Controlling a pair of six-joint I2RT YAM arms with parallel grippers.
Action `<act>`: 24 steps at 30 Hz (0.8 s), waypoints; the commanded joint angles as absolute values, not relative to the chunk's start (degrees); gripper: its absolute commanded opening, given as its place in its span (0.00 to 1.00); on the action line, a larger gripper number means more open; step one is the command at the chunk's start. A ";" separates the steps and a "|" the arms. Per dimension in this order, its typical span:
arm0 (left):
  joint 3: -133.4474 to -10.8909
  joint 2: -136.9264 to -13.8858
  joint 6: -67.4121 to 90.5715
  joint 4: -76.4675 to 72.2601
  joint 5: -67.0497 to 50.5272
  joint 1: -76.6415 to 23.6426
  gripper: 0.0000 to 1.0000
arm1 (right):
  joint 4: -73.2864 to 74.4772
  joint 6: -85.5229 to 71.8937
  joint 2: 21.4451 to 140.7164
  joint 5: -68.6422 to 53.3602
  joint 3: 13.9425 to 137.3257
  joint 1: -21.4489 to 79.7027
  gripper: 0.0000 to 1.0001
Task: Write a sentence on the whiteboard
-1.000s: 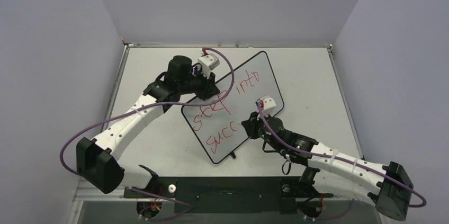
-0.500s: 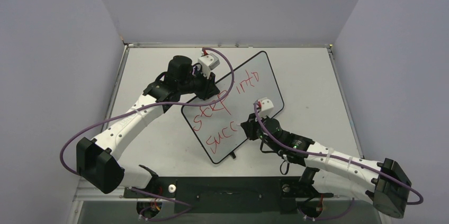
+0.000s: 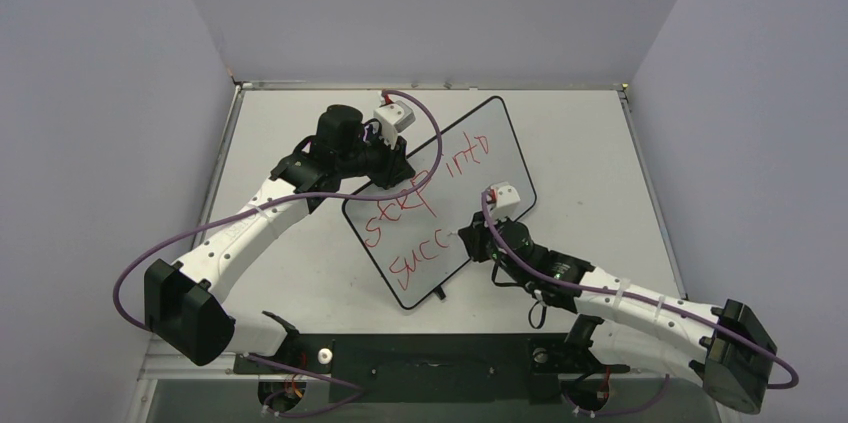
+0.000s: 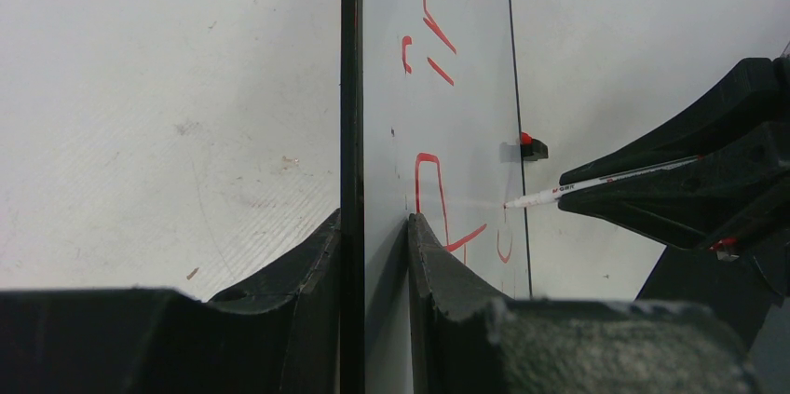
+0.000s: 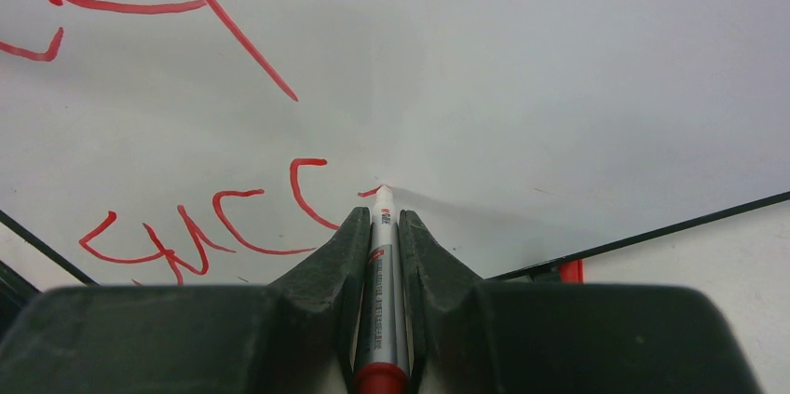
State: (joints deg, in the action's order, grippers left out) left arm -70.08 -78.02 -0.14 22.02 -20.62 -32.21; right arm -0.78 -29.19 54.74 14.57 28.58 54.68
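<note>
Trouble comes if you push hard: your right pincer [image 5: 381, 218] squeezes the marker [image 5: 380, 268] against the whiteboard [image 5: 559, 87] just ahead, which may slip from your left pincer [image 4: 373, 226] pinching its edge.

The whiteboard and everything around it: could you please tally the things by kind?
whiteboard: 1
marker: 1
robot arms: 2, the left arm and the right arm
Total: 4

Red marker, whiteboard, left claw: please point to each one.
red marker [image 5: 380, 273], right wrist view, grey barrel.
whiteboard [image 3: 462, 195], top view, bare white face.
left claw [image 4: 373, 231], left wrist view, midway between fingertips.
</note>
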 commanded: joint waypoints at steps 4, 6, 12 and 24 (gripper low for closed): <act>-70.34 -76.66 -4.32 17.14 -18.19 -32.60 0.00 | -1.42 -28.29 53.72 17.87 28.42 52.21 0.00; -70.32 -76.65 -4.34 17.19 -18.19 -32.60 0.00 | -1.41 -28.08 53.79 17.58 28.59 51.62 0.00; -70.33 -76.69 -4.36 17.21 -18.11 -32.61 0.00 | -1.69 -27.24 54.57 16.39 30.34 51.05 0.00; -70.36 -76.64 -4.46 17.23 -18.02 -32.61 0.00 | -4.37 -27.26 55.66 11.61 31.16 51.14 0.00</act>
State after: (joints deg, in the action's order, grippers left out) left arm -70.08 -78.02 -0.14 22.02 -20.58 -32.21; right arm -0.36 -27.44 54.68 14.33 28.84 51.35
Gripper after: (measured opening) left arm 0.211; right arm 0.102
